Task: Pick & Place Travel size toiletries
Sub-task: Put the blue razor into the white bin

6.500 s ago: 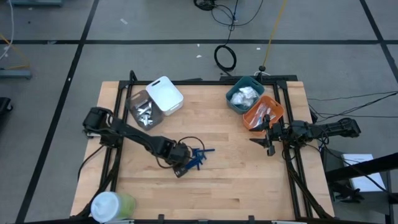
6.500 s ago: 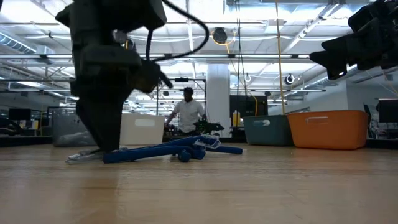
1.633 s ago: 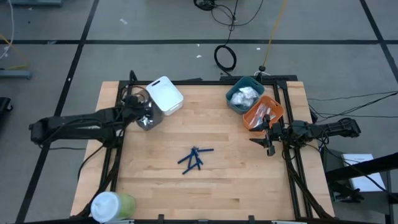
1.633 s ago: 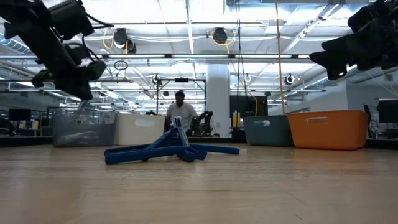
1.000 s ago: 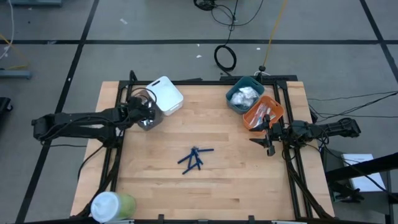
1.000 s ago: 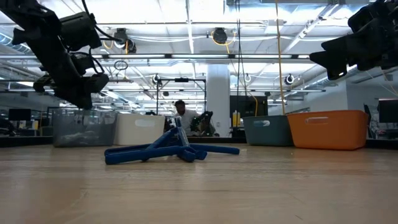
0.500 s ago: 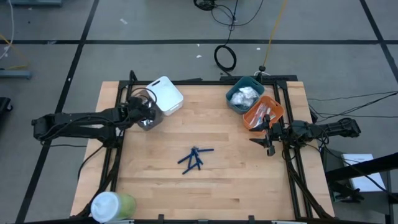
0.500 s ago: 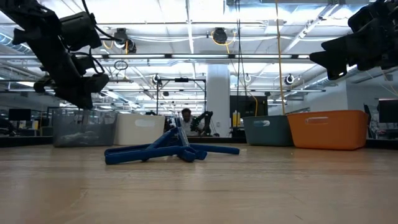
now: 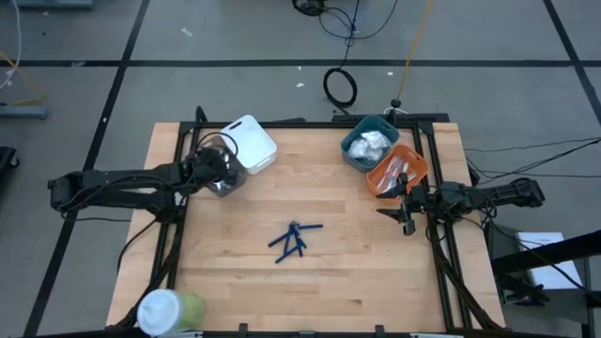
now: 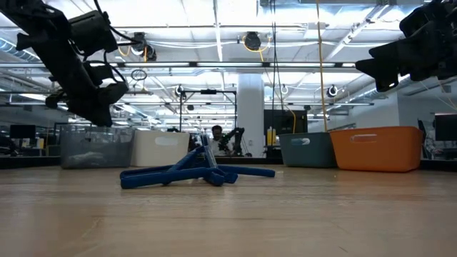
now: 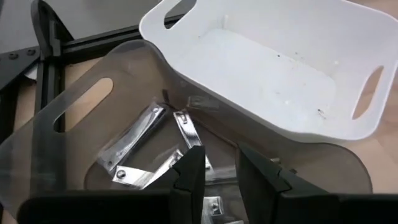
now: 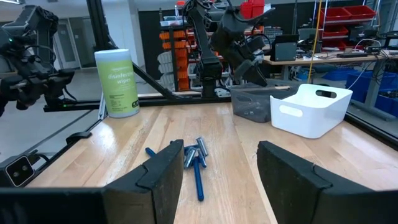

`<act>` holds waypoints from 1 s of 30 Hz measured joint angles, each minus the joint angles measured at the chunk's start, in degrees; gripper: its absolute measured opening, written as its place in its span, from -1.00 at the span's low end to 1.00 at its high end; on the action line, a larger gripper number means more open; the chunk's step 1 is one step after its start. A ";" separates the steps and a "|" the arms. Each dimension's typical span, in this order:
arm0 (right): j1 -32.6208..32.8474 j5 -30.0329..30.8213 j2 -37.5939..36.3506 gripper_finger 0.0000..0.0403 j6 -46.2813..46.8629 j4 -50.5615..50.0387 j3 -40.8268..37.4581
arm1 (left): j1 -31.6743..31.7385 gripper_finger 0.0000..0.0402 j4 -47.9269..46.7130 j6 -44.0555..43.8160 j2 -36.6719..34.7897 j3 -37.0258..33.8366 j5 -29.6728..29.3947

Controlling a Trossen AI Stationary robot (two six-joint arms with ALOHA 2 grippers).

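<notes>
Table [image 9: 376, 282]: dark blue sticks [image 9: 294, 238] unsorted; left gripper [image 11: 214, 174] over clear bin [image 9: 218, 169] (narrow, empty); right gripper [image 12: 214, 163] wide, idle.

Counts being taken across the table

Four bins [image 9: 242, 145] are being seen, one green-and-white canister of wipes, and a pile of roughly five blue sticks [image 9: 293, 240]; silver nail clippers cannot be counted.

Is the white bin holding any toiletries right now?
No, in the left wrist view the white bin is bare inside, while the silver nail clippers lie in the clear bin beside it.
</notes>
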 joint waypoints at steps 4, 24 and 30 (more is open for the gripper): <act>-0.02 0.01 0.00 -0.05 -0.01 -0.01 -0.02 | -0.34 -0.56 1.69 0.17 -0.08 0.00 1.86; -0.01 0.01 0.00 -0.05 -0.01 0.00 0.00 | -13.56 -0.56 43.41 24.10 2.44 5.88 28.15; -0.02 0.01 0.00 -0.05 -0.01 0.01 0.01 | -20.59 -0.56 39.56 17.91 12.33 10.26 27.19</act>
